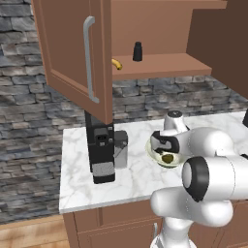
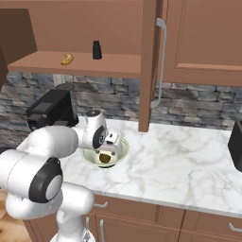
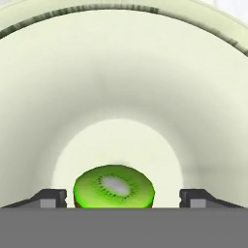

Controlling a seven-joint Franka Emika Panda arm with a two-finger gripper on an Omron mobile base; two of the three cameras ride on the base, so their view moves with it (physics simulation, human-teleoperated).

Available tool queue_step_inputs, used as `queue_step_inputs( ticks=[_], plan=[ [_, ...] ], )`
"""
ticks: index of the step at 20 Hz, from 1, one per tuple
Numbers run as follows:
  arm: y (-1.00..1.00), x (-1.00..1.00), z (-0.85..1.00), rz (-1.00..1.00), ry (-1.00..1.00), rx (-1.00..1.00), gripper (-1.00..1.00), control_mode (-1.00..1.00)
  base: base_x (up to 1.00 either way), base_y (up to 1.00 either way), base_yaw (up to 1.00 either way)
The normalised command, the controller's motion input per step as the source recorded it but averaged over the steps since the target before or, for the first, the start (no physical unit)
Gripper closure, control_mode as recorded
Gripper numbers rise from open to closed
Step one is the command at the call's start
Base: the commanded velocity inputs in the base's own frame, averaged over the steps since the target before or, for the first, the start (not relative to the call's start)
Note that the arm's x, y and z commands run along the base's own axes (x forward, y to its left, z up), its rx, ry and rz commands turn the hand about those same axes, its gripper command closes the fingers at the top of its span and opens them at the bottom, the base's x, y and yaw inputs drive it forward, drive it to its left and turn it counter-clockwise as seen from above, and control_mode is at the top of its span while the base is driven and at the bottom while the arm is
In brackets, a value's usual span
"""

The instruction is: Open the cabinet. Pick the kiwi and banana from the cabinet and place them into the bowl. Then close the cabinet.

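On my left I'm seeing the cabinet [image 1: 72, 53] standing open, the banana [image 2: 67, 59] lying on its shelf beside a small black bottle [image 2: 97, 49]. Below, the coffee machine [image 1: 102, 152] is sitting on the marble counter [image 2: 179, 165]. Further right, I'm holding the gripper [image 3: 115, 198] down inside the bowl [image 3: 58, 87], fingers spread wide, the kiwi [image 3: 114, 187] resting between them on the bowl's bottom, untouched by either tip.

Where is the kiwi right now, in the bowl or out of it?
In. The kiwi lies at the bottom of the bowl, between the open gripper fingertips.
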Motion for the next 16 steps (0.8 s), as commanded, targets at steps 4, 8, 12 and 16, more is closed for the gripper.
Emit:
queue_step_inputs(
  ticks=[4, 8, 12, 16],
  plan=[
    [-0.03, 0.00, 0.00, 0.00, 0.00, 0.00, -1.00, -1.00, 0.00, 0.00, 0.00],
    [0.00, -0.08, 0.09, 0.00, 0.00, 0.00, -1.00, -1.00, 0.00, 0.00, 0.00],
    [0.00, -0.16, 0.31, 0.00, 0.00, 0.00, -1.00, -1.00, 0.00, 0.00, 0.00],
    [0.00, -0.17, 0.43, 0.00, 0.00, 0.00, -1.00, -1.00, 0.00, 0.00, 0.00]
  ],
)
